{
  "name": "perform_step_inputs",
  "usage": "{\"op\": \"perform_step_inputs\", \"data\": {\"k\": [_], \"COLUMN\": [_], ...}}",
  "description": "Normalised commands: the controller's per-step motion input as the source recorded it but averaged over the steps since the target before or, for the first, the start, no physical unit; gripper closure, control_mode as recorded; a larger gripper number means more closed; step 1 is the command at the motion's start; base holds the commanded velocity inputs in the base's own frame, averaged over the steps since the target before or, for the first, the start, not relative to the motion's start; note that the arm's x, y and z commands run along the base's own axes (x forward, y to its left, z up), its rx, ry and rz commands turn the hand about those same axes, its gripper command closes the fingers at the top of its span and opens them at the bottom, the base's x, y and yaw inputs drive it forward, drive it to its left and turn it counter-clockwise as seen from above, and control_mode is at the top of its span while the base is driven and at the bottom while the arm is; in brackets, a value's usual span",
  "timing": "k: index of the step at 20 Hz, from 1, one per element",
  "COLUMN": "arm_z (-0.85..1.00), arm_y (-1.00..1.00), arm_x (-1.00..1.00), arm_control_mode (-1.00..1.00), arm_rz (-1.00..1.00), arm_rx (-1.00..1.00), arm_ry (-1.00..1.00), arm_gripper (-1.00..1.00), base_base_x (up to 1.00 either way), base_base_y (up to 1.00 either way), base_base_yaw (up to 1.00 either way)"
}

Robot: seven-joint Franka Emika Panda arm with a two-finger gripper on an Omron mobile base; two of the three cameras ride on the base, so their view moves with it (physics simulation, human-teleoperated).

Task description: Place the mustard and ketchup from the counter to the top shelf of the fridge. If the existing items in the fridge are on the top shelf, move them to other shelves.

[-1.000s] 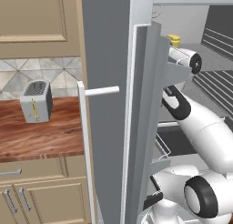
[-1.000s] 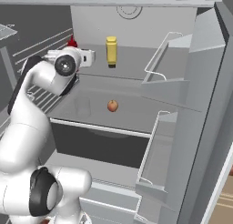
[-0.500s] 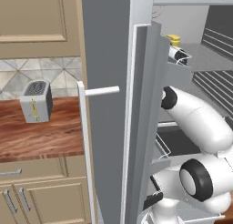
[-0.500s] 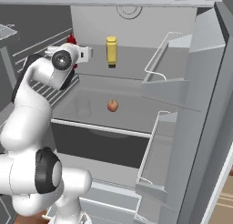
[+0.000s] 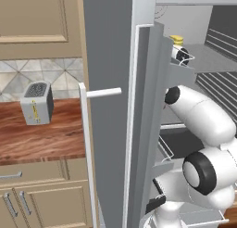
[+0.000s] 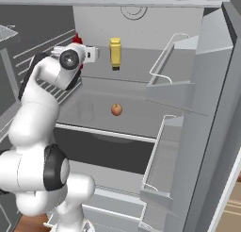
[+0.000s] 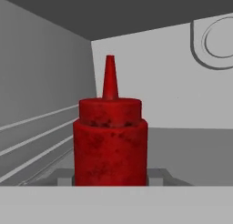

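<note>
Inside the open fridge [image 6: 207,108], the mustard [image 6: 115,51] stands upright on the top shelf [image 6: 136,74], and the small orange-red fruit [image 6: 116,109] sits one shelf lower. The end effector [image 6: 89,54] reaches in at the shelf's left, clamped on the ketchup [image 7: 110,143], which seems ready to be let go.
</note>
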Motion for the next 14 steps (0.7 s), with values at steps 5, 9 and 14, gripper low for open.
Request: {"op": "perform_step_inputs", "data": {"k": [5, 9, 14], "arm_z": [0.0, 0.0, 0.02], "arm_y": [0.13, 0.0, -0.01], "arm_x": [-0.03, -0.2, -0.32], "arm_control_mode": [-1.0, -1.0, -1.0], "arm_rz": [0.0, 0.0, 0.0], "arm_rx": [-0.05, 0.0, 0.0], "arm_ry": [0.0, 0.0, 0.0], "arm_gripper": [-1.0, -1.0, -1.0], "base_base_x": [0.0, 0.0, 0.0], "base_base_y": [0.0, 0.0, 0.0], "base_base_yaw": [0.0, 0.0, 0.0]}}
